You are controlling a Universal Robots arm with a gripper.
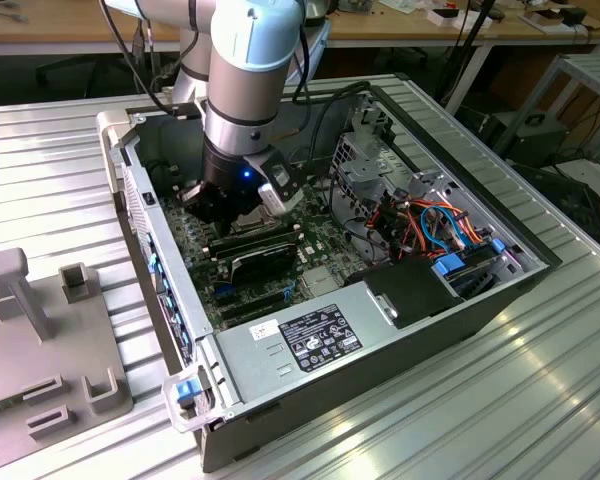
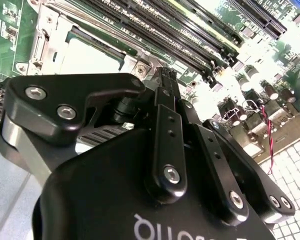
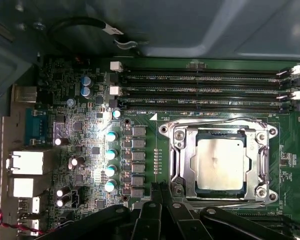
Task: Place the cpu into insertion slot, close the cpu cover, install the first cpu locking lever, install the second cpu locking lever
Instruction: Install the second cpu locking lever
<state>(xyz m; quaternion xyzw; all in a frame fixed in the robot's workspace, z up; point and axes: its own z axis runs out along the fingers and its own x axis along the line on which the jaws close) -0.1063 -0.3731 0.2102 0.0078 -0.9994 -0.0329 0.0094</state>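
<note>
In the first wrist view the cpu (image 3: 221,162), a dull silver square, lies flat in the insertion slot (image 3: 268,196). The cpu cover (image 3: 188,161), a silvery frame, lies down around the chip. A thin wire lever (image 3: 217,120) runs along one side of the socket. My gripper (image 3: 160,188) is shut, its two black fingers pressed together with nothing seen between them, tips just off a corner of the socket. In the second wrist view the gripper (image 2: 163,75) points at the board beside the socket (image 2: 90,54). In the exterior view the gripper (image 1: 216,212) reaches down inside the open computer case.
Long black memory slots (image 3: 205,91) run beside the socket. Capacitors (image 3: 111,152) and rear ports (image 3: 27,162) stand to its other side. The case walls (image 1: 155,260), a power supply (image 1: 310,340) and coloured cables (image 1: 435,225) hem in the board. Grey fixtures (image 1: 40,330) stand on the table at the exterior view's left.
</note>
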